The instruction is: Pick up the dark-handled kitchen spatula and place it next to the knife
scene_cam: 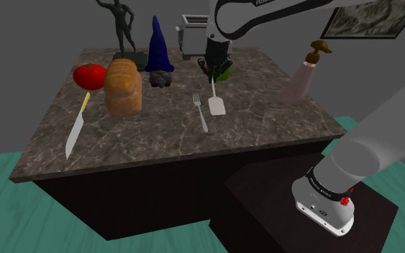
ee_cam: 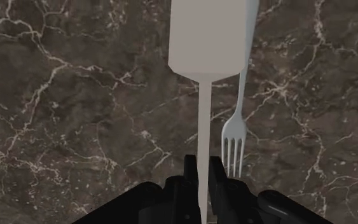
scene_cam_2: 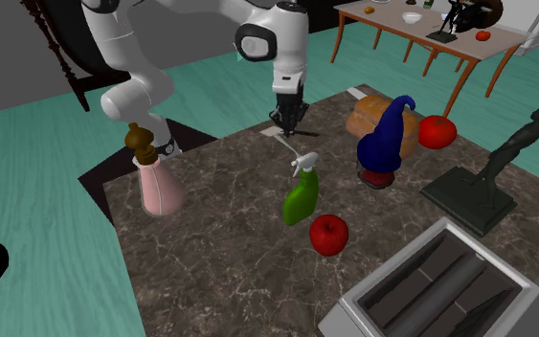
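- Gripper (ee_cam: 203, 168) is clamping the spatula (ee_cam: 209, 38) by its thin pale shaft, with both fingers closed on it.
- Spatula is sitting well apart from the knife (scene_cam: 75, 133). The fork (scene_cam: 201, 113) and bread loaf (scene_cam: 123, 88) are lying between it and the knife.
- My call: it should be lifting straight up first, then carrying high over the loaf toward the knife.
- The shaft grip is narrow, so the blade may swing. Moving slowly, then setting down just beside the knife, parallel and not touching.

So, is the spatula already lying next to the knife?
No, the spatula is beside the fork, well apart from the knife, which lies on the bread loaf's other side.
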